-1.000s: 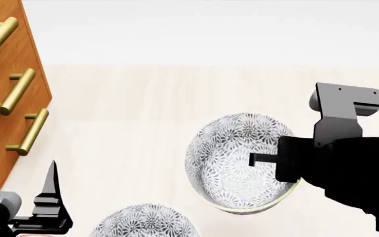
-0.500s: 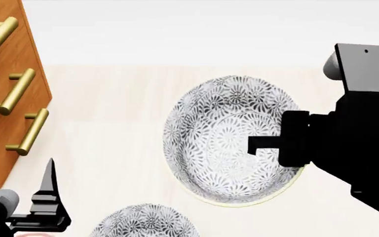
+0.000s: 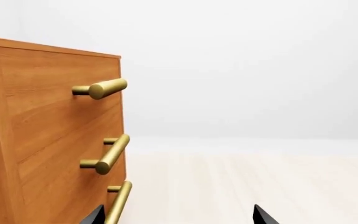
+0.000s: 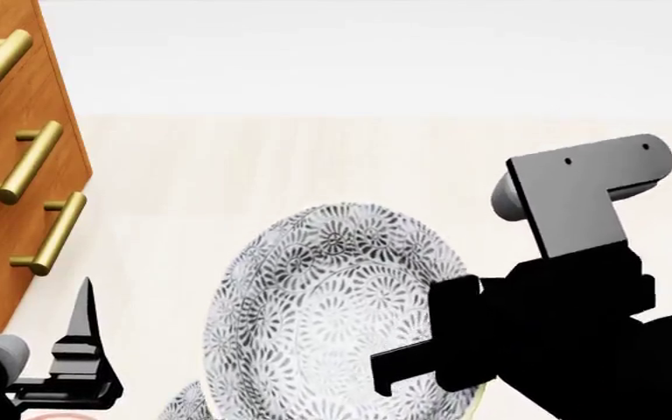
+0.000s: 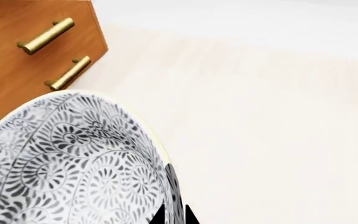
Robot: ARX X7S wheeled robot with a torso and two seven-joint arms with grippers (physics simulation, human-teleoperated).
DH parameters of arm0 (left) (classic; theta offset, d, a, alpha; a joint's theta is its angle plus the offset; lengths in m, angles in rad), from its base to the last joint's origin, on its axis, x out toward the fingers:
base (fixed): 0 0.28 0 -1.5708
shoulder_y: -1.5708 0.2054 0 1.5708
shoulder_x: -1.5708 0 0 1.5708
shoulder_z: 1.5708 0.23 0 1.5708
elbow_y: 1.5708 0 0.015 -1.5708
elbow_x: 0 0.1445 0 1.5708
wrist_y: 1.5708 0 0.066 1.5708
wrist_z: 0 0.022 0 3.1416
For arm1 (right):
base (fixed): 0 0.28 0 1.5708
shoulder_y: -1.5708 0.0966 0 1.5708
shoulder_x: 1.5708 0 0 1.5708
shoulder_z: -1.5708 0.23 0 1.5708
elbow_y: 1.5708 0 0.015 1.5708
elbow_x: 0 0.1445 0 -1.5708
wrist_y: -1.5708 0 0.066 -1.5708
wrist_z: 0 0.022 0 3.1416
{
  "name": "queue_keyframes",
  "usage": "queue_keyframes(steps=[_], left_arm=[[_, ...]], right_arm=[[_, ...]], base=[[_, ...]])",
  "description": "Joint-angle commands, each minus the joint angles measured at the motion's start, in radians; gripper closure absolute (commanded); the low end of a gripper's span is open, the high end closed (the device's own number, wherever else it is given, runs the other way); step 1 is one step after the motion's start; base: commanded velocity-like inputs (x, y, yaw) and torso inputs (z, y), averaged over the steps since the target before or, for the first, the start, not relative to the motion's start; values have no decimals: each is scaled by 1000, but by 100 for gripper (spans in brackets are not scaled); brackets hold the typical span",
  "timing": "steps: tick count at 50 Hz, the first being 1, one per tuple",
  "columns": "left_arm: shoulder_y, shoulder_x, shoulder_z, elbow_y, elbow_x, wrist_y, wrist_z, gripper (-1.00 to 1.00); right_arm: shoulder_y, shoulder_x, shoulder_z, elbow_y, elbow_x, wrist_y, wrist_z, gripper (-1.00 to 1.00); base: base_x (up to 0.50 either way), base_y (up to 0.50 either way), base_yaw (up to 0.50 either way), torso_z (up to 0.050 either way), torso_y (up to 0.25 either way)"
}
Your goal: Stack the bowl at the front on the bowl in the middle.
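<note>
A white bowl with a grey flower pattern (image 4: 325,306) hangs in the air, tilted, with my right gripper (image 4: 388,372) shut on its rim. In the right wrist view the rim (image 5: 166,186) runs between the two fingers of the right gripper (image 5: 171,217). A second bowl of the same pattern (image 4: 178,409) lies below it on the pale floor, and only a sliver shows at the head view's bottom edge. My left gripper (image 4: 21,328) stands open and empty at the lower left, beside the dresser; its tips frame bare floor in the left wrist view (image 3: 179,218).
A wooden dresser (image 4: 10,131) with brass bar handles (image 4: 32,162) stands along the left. It also shows close to the left gripper, dresser (image 3: 42,140), and beyond the held bowl, dresser (image 5: 24,56). Pale wooden floor (image 4: 312,166) stretches to a white wall.
My right gripper has carried the bowl leftward and lower in the head view. The bowl looks larger and now covers most of the second bowl. The left arm has barely moved.
</note>
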Motion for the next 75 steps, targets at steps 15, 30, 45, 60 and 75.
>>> queue_keyframes(steps=[15,30,45,60,75], left_arm=[[5,-10,4,21,-8,-3,-16,-100],[4,-13,8,13,-10,5,-18,-100],[14,-12,13,-1,-12,23,-20,-100],[20,-16,16,2,-16,26,-26,-100],[18,-20,22,5,-19,26,-32,-100]], right_arm=[[-100,-104,-89,-104,-139,19,-105,100],[-137,-140,-143,-102,-296,-1,-252,100],[-95,-171,-210,-21,-447,-57,-380,100],[-50,-202,-293,92,-563,-106,-485,100],[-59,-211,-363,127,-632,-140,-539,100]], base=[[0,0,0,0,0],[0,0,0,0,0],[0,0,0,0,0],[0,0,0,0,1],[0,0,0,0,0]])
